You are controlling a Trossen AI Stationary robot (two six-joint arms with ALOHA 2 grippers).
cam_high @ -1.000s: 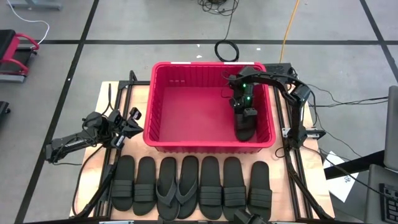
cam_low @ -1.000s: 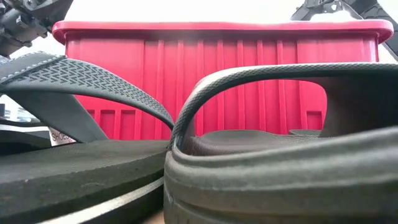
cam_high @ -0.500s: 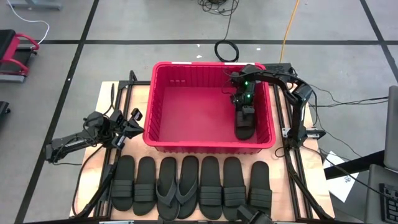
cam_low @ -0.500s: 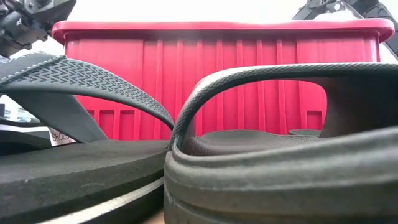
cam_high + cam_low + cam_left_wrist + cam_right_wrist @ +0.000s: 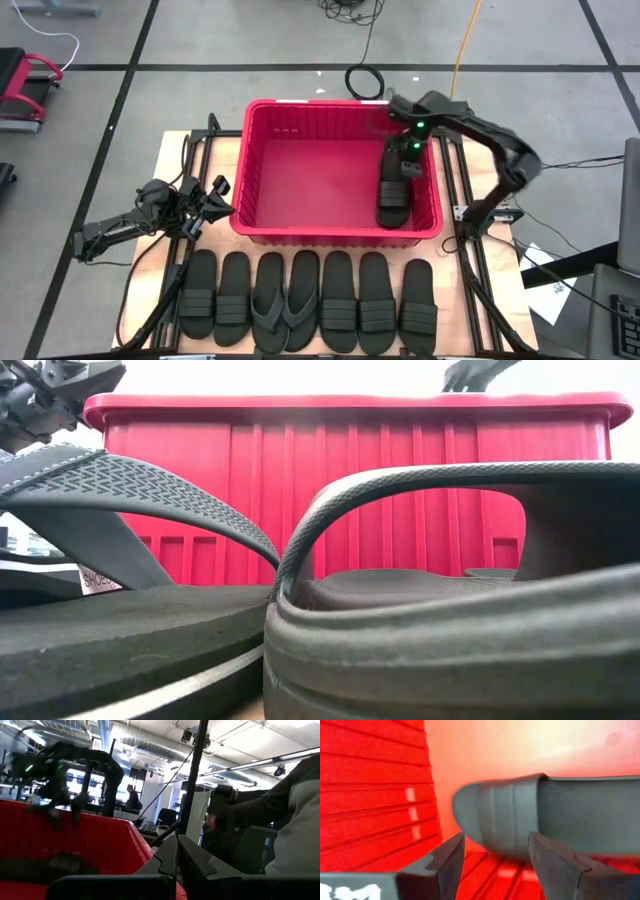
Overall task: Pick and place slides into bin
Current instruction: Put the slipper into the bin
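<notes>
One black slide [image 5: 393,192] lies flat on the floor of the red bin [image 5: 300,125], along its right wall. My right gripper [image 5: 407,160] hangs open just above that slide's far end; in the right wrist view the ribbed strap [image 5: 510,815] shows beyond my spread fingers, and the gripper [image 5: 495,867] touches nothing. Several more slides [image 5: 338,292], two of them flip-flops [image 5: 285,300], lie in a row on the table in front of the bin. My left gripper [image 5: 215,195] waits shut at the bin's left wall.
The bin fills the middle of the table, and its left half [image 5: 300,185] is bare floor. In the low view the flip-flops [image 5: 150,630] block the sight of only part of the bin's front wall [image 5: 350,490]. A person [image 5: 295,815] sits beyond the table.
My right gripper has opened and let go of the slide, then risen and drawn toward the bin's far right corner. The slide has stayed on the bin floor by the right wall.
</notes>
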